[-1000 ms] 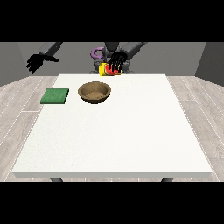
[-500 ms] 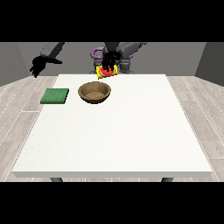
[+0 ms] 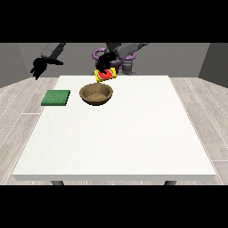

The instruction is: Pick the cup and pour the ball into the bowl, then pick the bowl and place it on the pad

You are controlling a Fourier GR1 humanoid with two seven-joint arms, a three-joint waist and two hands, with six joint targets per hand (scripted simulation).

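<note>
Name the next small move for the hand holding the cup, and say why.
Probably tip the yellow cup a little further toward the wooden bowl. The hand at the view's right holds it tilted just behind the bowl's far rim, its red outside print showing, and no ball can be seen in the bowl yet.

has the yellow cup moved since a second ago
Yes. The yellow cup, held by the hand at the view's right, now tilts nearer the bowl.

pad left of bowl — cup just behind bowl | pad and bowl on table
</note>
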